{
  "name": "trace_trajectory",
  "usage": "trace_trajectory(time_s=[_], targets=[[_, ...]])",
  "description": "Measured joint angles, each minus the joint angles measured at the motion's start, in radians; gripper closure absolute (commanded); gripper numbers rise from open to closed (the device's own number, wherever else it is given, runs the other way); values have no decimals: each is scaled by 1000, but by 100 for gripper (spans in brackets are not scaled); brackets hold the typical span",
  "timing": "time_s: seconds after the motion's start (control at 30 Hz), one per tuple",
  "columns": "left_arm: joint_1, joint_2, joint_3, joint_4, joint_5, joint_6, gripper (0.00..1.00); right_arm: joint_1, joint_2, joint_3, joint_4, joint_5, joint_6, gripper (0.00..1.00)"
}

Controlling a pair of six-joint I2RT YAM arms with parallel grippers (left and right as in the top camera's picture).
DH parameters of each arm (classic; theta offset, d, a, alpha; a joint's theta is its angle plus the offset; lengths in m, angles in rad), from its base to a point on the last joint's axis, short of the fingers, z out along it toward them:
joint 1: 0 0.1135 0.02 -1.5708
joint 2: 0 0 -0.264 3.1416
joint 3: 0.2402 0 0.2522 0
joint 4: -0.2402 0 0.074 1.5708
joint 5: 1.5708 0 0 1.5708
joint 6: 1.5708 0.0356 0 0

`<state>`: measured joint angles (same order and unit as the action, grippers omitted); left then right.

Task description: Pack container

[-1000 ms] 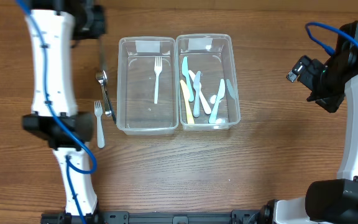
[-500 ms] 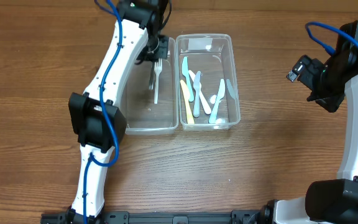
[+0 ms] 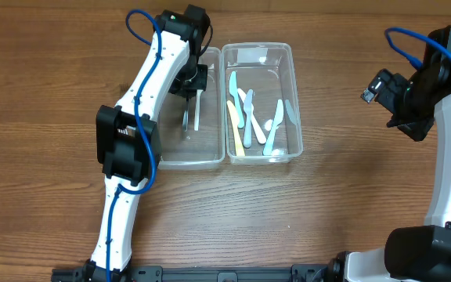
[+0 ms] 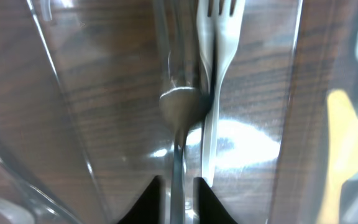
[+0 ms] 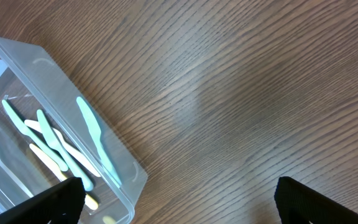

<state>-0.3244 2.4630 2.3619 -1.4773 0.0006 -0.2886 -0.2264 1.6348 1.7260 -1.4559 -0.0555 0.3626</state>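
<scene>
Packing is looking partly done. The left container (image 3: pixel 163 159) is holding one white fork (image 4: pixel 219 37), and one metal fork (image 4: pixel 179 102) is going in beside it. The left pincer (image 4: pixel 179 202) is sitting narrow around the metal fork's handle; it is starting to release. The right container (image 3: pixel 257 47) is carrying perhaps six coloured plastic pieces. The right pincer (image 5: pixel 179 199) is hanging wide and empty over the bench (image 3: pixel 327 211).

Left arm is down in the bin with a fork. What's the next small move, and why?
Probably open the left gripper wide and let go. The metal fork lies low inside the left bin, right alongside the white fork, and its handle sits between the fingers. It seems to be where it belongs, so release looks due before lifting away.
</scene>
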Motion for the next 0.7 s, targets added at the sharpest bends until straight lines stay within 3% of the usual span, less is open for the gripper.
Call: trace_trajectory(time_s=[0.13,0.2,0.47,0.7], targets=[[18,-6,85,-78,-3,0,26,0,0,0,1,0,0,0],[35,-18,146,-122,-12,3,25,0,0,0,3,0,0,0],[172,-180,263,-208,-66,-10,29,0,0,0,1,0,0,0],[305,-159,237,-198,-76,-49,42,0,0,0,-10,0,0,0]])
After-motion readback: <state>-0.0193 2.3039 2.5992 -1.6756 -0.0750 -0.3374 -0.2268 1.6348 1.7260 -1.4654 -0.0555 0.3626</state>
